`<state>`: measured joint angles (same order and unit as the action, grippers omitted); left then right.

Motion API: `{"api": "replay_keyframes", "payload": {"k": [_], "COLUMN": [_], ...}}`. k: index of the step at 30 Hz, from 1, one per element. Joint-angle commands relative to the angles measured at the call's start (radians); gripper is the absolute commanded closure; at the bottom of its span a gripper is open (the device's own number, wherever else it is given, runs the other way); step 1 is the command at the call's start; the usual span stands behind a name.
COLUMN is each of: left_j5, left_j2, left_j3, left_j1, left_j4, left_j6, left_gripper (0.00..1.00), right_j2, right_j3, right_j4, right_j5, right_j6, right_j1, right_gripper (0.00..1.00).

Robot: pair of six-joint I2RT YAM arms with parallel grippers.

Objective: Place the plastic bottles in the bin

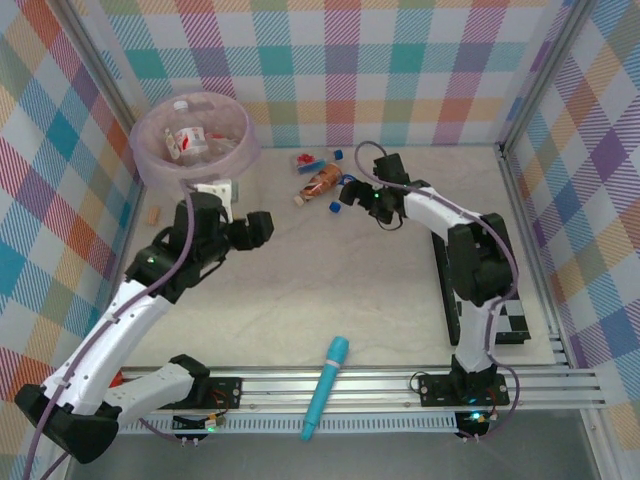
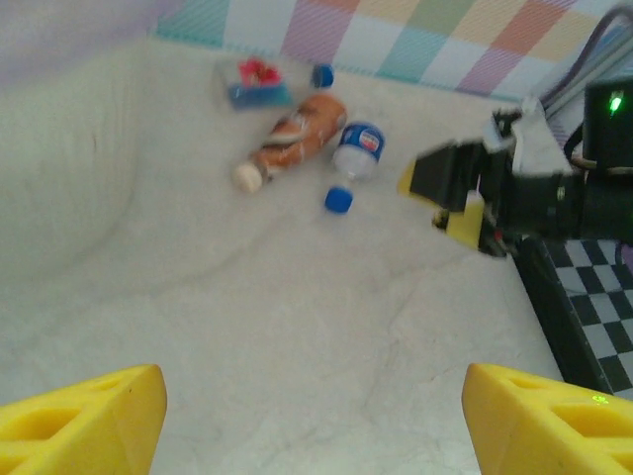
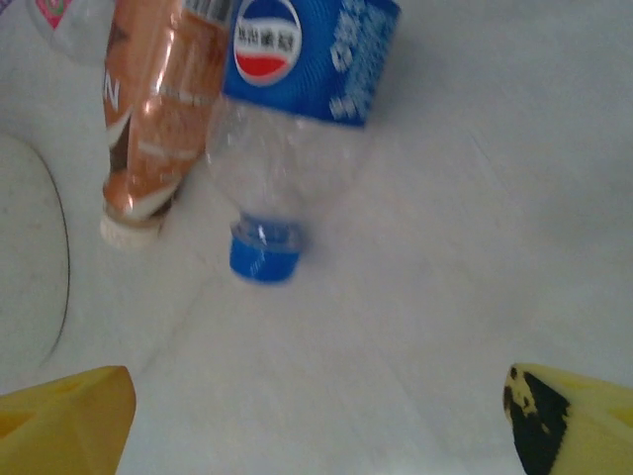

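Clearing step: several plastic bottles lay inside the large round translucent pink-lilac plastic bin (image 1: 158, 172) at the upper left of the top view; a few were yet to be picked off the pale counter (image 1: 330, 290), at upper centre.
Right gripper (image 3: 316, 421): jaws wide apart and empty, poised just short of the clear plastic bottle with a blue label and blue cap (image 3: 287, 148).
Brown plastic bottle (image 3: 153, 119): lying against the clear one's left side.
Small red-labelled bottle (image 2: 255, 79): farther back, by the wall.
Left gripper (image 2: 315, 401): spread open, nothing between its jaws, close to the bin.
Next move, as I judged it: advance the right gripper over the clear bottle's body, close without snagging the brown one, then carry it to the bin.
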<state>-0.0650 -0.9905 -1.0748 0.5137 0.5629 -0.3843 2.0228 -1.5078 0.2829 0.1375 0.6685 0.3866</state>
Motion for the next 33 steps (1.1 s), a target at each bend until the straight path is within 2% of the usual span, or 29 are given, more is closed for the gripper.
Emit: {"api": "replay_keyframes", "payload": {"k": [1,8,15,19,24,27,33], "left_j5": [0.022,0.06,0.035,0.024,0.023,0.026,0.06], "left_j2": [0.021,0.004,0.011,0.014,0.012,0.012,0.006], "left_j3": [0.095,0.284,0.3,0.293,0.29,0.287,0.287], "left_j1": [0.034,0.052,0.054,0.054,0.053,0.053,0.054], "left_j4": [-0.173,-0.42,-0.403,-0.39,-0.384,-0.383,-0.413], "left_j6": [-0.154,-0.309,-0.313,-0.305,-0.305,-0.307,-0.333], "left_gripper": [0.22,0.22,0.22,0.22,0.22,0.22,0.21], "right_j2": [0.077,0.242,0.375,0.412,0.382,0.316,0.144], "right_j3": [-0.113,-0.314,-0.493,-0.532,-0.482,-0.388,-0.202], "right_j4": [0.01,0.07,0.172,0.21,0.198,0.138,0.065], "right_j5": [-0.044,-0.107,-0.187,-0.216,-0.243,-0.257,-0.279], "right_j6": [0.029,0.055,0.066,0.075,0.062,0.049,-0.03], "right_j1": [0.021,0.038,0.056,0.058,0.059,0.059,0.054], "right_gripper": [0.07,0.09,0.09,0.15,0.29,0.37,0.45]}}
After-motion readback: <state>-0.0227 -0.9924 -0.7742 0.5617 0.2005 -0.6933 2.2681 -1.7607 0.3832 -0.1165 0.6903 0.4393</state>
